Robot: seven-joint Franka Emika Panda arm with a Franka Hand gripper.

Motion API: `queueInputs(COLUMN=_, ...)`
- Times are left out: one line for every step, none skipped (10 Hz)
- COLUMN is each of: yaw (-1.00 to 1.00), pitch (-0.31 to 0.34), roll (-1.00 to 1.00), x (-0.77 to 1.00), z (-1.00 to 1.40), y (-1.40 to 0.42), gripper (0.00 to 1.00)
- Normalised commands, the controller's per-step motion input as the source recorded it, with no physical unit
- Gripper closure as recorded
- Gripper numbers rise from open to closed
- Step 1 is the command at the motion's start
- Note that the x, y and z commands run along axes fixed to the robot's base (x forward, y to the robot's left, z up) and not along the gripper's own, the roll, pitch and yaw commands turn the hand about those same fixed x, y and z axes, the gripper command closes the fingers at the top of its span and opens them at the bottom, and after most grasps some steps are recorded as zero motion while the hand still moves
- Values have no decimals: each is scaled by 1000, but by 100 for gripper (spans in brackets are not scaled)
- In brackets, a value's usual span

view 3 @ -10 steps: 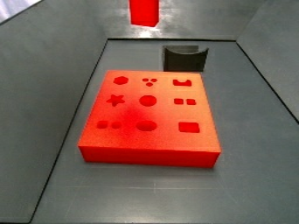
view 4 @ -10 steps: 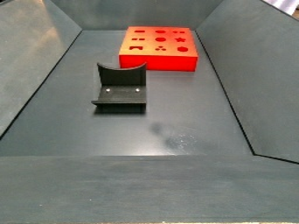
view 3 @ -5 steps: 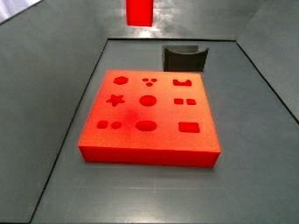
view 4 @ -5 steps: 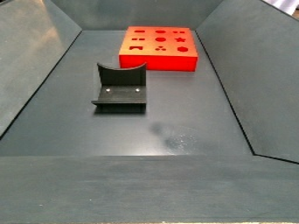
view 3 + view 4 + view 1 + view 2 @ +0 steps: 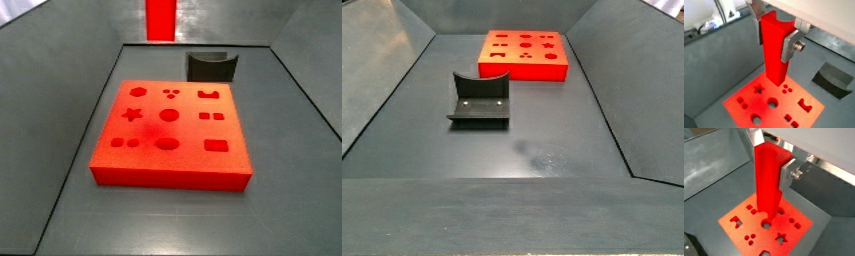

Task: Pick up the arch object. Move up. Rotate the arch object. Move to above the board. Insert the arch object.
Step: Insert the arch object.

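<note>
The arch object is clamped between the silver finger plates of the gripper, hanging upright well above the board, as seen in both wrist views. In a side view only its lower end is caught at the upper edge, high over the far end. The board is laid flat on the floor, with the fixture parked just behind it.
</note>
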Motion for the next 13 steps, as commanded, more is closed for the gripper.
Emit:
queueInputs(yaw=431, pitch=-74, roll=-13, x=509, z=-643, y=269, gripper=100)
queueInputs(yaw=309, pitch=-26, roll=-23, x=689, z=-660, y=337, gripper=100)
queueInputs(yaw=6, pitch=0, roll=-59, x=1000, z=-726, y=546, gripper=100)
queueInputs(yaw=-20, pitch=0, roll=0, x=1000, z=-766, y=409, gripper=100)
queueInputs(yaw=-49, pitch=-3, roll=0, x=1000, z=-737, y=343, gripper=100)
queueInputs(yaw=-109, pitch=-10, roll=0, x=1000, z=-766, y=214, gripper=100)
queueInputs(yaw=-369, pitch=-74, roll=0, x=849, z=-700, y=117, gripper=100)
queueInputs(yaw=-366, pitch=-83, roll=0, x=834, z=-640, y=91, gripper=100)
queueInputs(yaw=-154, pitch=-10, roll=0, x=609, z=-403, y=57, gripper=100)
queueInputs(yaw=0, pitch=0, roll=0, x=460, z=-154, y=49, gripper=100)
queueInputs(yaw=0, pitch=29, roll=13, x=411, z=-89, y=23, gripper=100)
queueInputs(yaw=66, pitch=56, roll=64, x=454, z=-106, y=46, gripper=100)
queueInputs(yaw=197, pitch=43, roll=96, x=380, z=-154, y=77, gripper=100)
